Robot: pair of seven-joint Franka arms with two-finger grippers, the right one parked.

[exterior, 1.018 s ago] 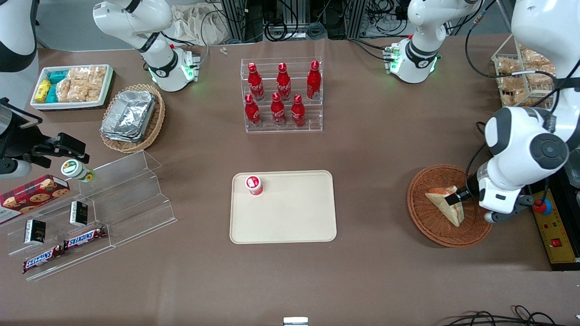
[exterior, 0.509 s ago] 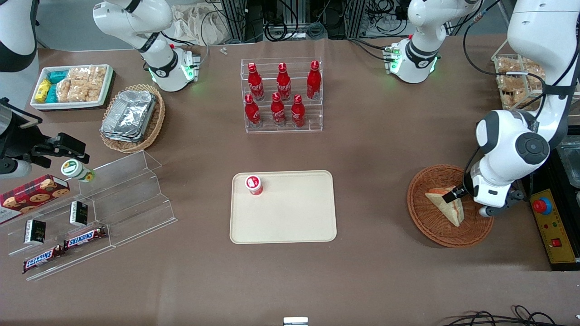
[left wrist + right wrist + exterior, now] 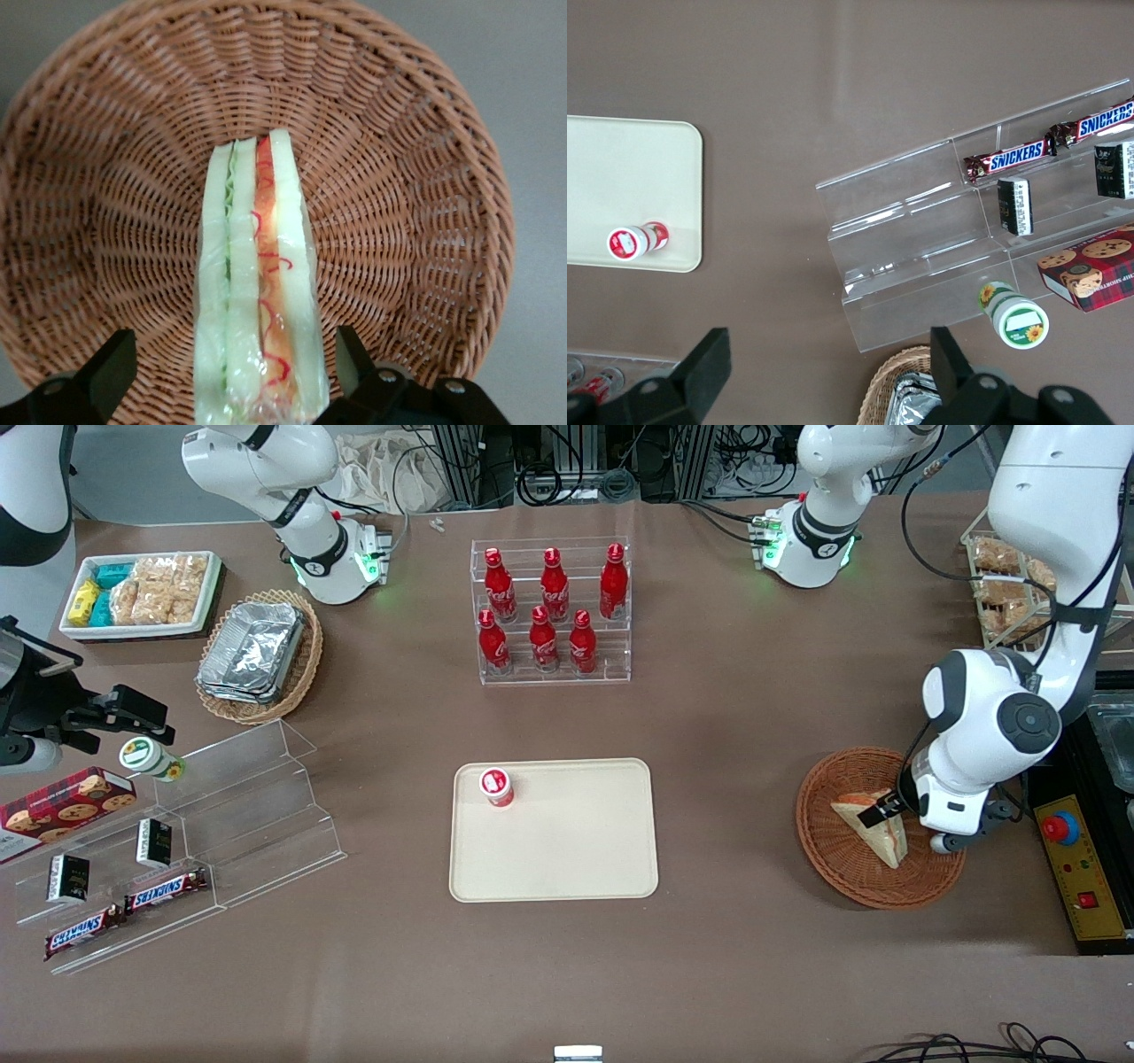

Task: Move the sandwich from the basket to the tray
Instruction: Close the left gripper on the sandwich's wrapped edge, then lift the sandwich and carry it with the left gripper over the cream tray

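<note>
1. At the working arm's end of the table [image 3: 726, 974]: end effector [image 3: 886, 811] [image 3: 230, 359] above the basket [image 3: 833, 859] [image 3: 106, 177], spread wide, one finger on each side of the sandwich [image 3: 879, 838] [image 3: 257, 266], holding nothing as yet. Visible gap at each finger in the wrist view, so no contact to report.
2. Directly under and between the fingers: sandwich standing on edge in the basket, filling stripe facing up at the wrist camera. Long axis from about 10 o'clock to 4 o'clock in the front view, and running straight through the gap between the fingers. Closing line therefore across the thin bread-to-bread thickness, not along the length.
3. Judged from that: alignment done, grasp not yet made. Next, probably further down around the sandwich, then a plain squeeze, kept gentle on soft bread in slippery clear wrap, then a straight lift to clear the basket rim.
4. Farther off, at 9 o'clock from the basket in the front view: tray [image 3: 567, 850], well apart from the basket, bare brown table between them.
5. On the tray, near its 10 o'clock corner: small red-and-white cup [image 3: 497, 786]. Most of the tray bare, so better to set down on the 3 o'clock half, clear of the cup.
</note>
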